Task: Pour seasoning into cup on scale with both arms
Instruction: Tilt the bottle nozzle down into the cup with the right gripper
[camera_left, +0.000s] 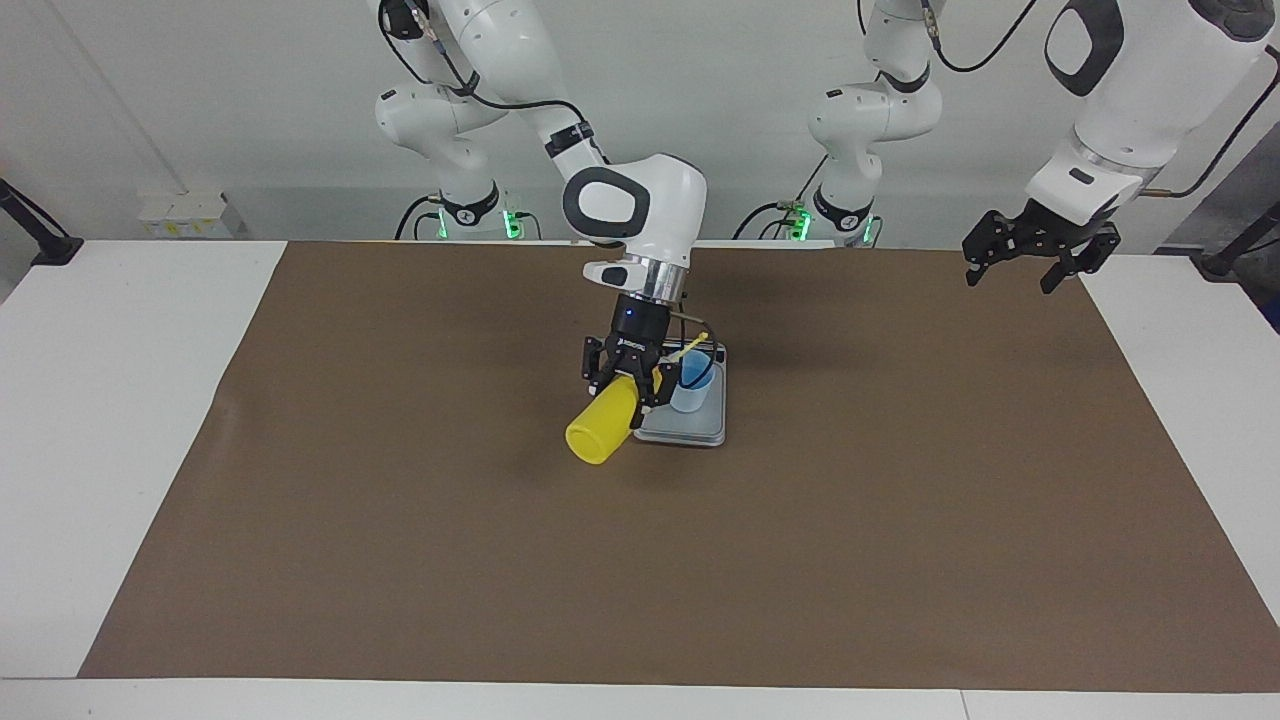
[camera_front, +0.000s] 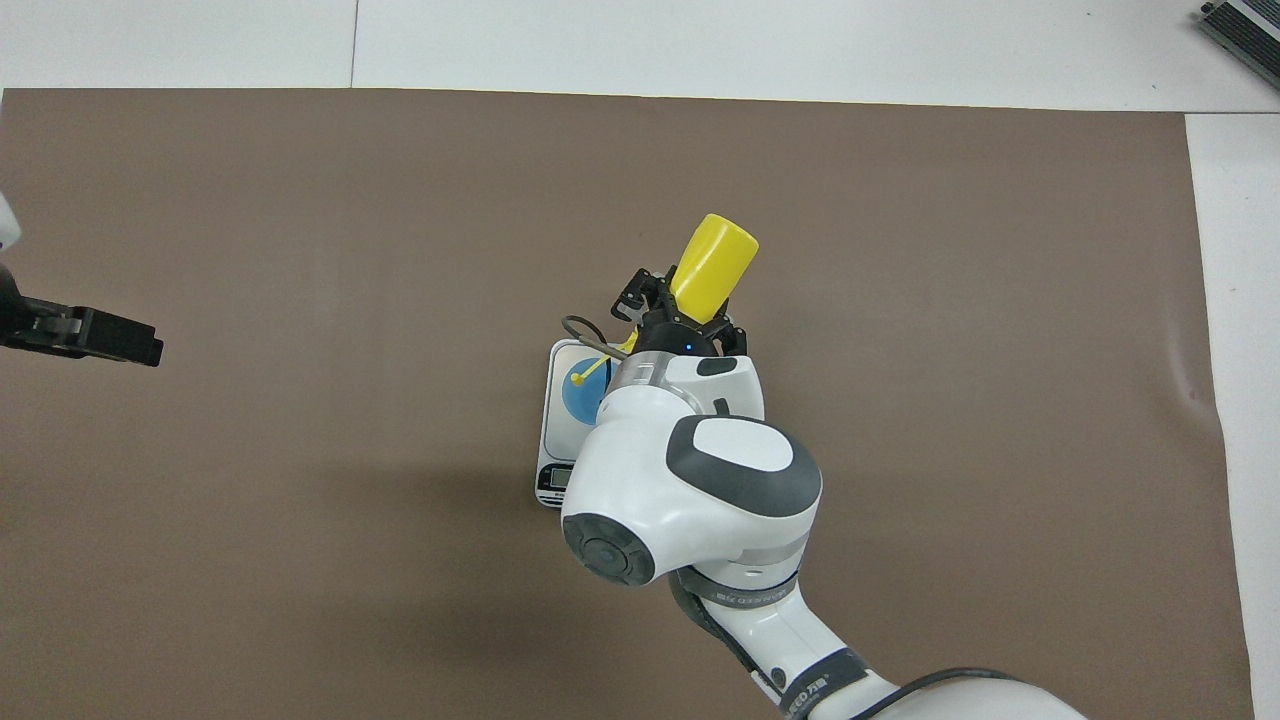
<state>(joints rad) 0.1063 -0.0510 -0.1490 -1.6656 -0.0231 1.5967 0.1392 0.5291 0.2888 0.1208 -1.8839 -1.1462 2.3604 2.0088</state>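
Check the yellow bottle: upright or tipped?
Tipped. The right gripper holds the bottle slanted, base out over the mat, nozzle end toward the cup on the scale.

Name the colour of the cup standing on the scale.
Light blue cup; the facing view shows it best.
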